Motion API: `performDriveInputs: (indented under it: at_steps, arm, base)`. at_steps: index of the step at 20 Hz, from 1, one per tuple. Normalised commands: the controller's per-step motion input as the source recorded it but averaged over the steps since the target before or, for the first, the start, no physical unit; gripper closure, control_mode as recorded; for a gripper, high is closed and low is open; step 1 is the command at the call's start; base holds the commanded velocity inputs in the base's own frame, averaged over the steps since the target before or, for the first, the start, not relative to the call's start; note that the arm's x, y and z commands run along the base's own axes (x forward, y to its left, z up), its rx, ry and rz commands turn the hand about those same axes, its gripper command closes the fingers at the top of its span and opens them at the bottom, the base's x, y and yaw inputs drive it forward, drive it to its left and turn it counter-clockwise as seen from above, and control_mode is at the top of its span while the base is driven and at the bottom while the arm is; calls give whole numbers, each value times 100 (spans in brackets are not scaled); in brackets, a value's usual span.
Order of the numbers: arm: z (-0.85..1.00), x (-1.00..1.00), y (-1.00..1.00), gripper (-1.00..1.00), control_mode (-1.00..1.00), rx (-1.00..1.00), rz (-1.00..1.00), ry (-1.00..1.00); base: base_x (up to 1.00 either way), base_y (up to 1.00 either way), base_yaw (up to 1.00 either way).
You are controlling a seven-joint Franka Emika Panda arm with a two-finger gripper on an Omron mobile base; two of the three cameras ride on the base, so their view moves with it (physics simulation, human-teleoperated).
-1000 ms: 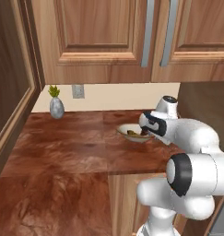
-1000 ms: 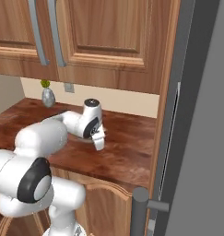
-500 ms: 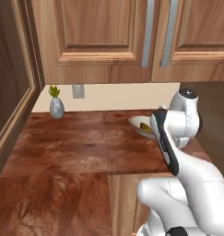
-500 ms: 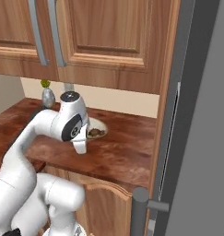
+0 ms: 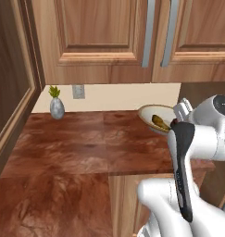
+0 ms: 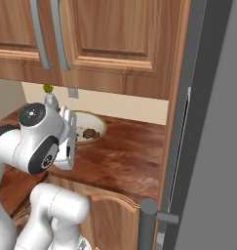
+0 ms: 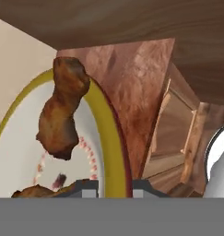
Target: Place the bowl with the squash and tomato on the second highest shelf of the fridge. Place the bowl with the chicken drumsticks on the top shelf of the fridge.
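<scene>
The bowl with the chicken drumsticks (image 5: 156, 120) is off the table (image 5: 86, 148), tilted and held up in front of the cream back wall. In the hand view the fingers (image 7: 115, 188) are clamped on its yellow rim, one tip on each side of the edge. A brown drumstick (image 7: 62, 110) leans against the inside of that rim, and another piece (image 6: 90, 133) lies lower in the dish. Left of the bowl, well apart, a small grey vase (image 5: 57, 108) stands at the wall. To the bowl's right is the grey fridge (image 6: 207, 127) with its long handle.
</scene>
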Motion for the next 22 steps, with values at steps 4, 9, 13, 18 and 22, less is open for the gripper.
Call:
performDriveInputs:
  at_steps: [4,9,13,18,22]
  arm:
    - [4,-8,0,100,-100,0,0,-8]
    - [0,0,0,100,100,0,0,0]
    - [0,0,0,100,100,0,0,0]
    - [0,0,0,100,100,0,0,0]
    - [0,0,0,100,100,0,0,0]
  base:
    - [0,0,0]
    - [-61,-20,0]
    - [-100,-32,0]
    - [-100,-23,2]
    - [-100,-27,5]
